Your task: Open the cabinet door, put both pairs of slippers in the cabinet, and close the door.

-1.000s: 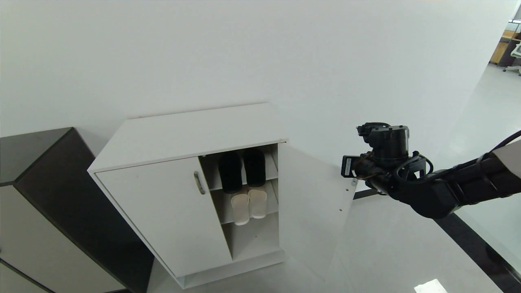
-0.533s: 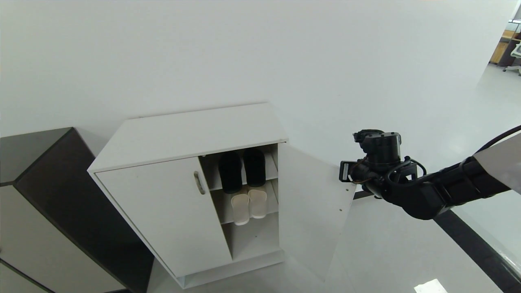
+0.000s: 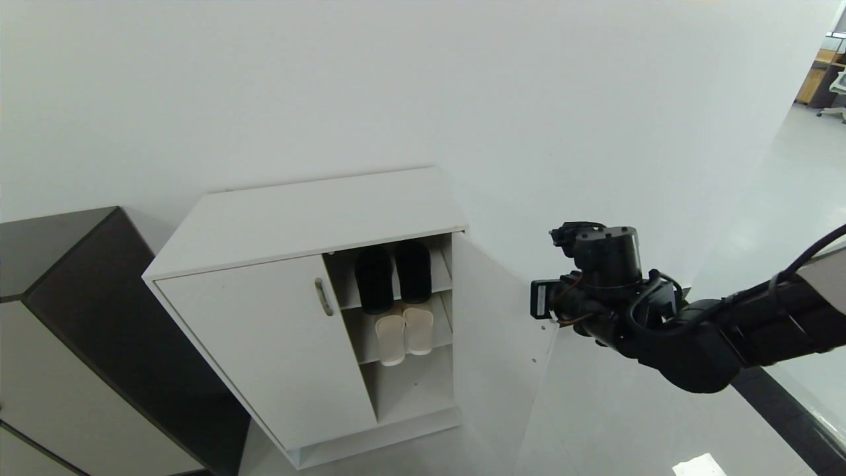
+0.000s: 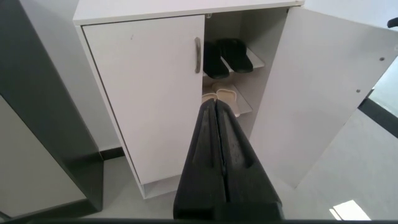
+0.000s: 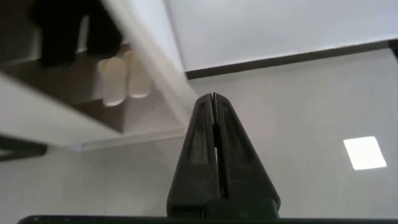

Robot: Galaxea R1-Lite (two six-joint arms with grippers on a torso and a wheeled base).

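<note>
The left gripper (image 4: 214,104) has its two fingers pressed flat together with nothing between them. It is held low in front of the white cabinet (image 3: 310,218), pointing at the seam between the two doors. The right gripper (image 5: 214,98) is likewise pinched together and empty. Its tip sits at the outer edge of the open right door (image 3: 496,344); it may be touching that edge, but I cannot tell for sure. A white sheet (image 3: 699,466) lies on the floor near the right arm.

The left door (image 3: 264,344) is flush against the cabinet, with a small metal handle (image 3: 323,297) at its inner edge. Behind the swung-out right door are three compartments. The black slippers (image 3: 393,274) lie side by side on the top shelf, and the pale slippers (image 3: 404,330) are on the middle shelf directly below them. A dark cabinet (image 3: 79,297) stands just beside the white one, against the wall.
</note>
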